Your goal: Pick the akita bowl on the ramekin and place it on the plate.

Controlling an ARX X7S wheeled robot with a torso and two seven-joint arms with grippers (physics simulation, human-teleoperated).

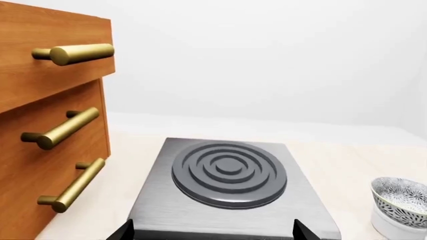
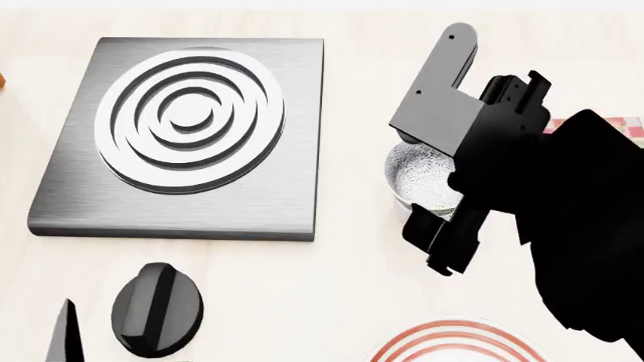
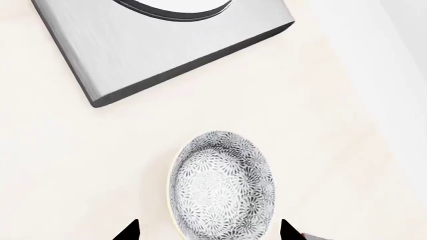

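Note:
The speckled akita bowl (image 3: 223, 187) sits on the white ramekin (image 1: 395, 229), to the right of the stove plate. In the left wrist view the akita bowl (image 1: 401, 199) rests in the ramekin's mouth. My right gripper (image 3: 209, 231) is open above the bowl, with one fingertip on each side of it and not touching it. In the head view my right arm (image 2: 503, 158) covers part of the bowl (image 2: 415, 177). The red-ringed plate (image 2: 458, 341) shows at the near edge of the head view. My left gripper (image 1: 212, 232) is open and empty at the stove plate's near edge.
A grey stove plate (image 2: 292, 188) with a ringed burner (image 2: 189, 121) lies on the pale counter. A black knob (image 2: 156, 309) sits in front of it. Wooden drawers (image 1: 40, 150) with brass handles stand left of the stove. Something red-patterned (image 2: 629, 124) peeks out behind my right arm.

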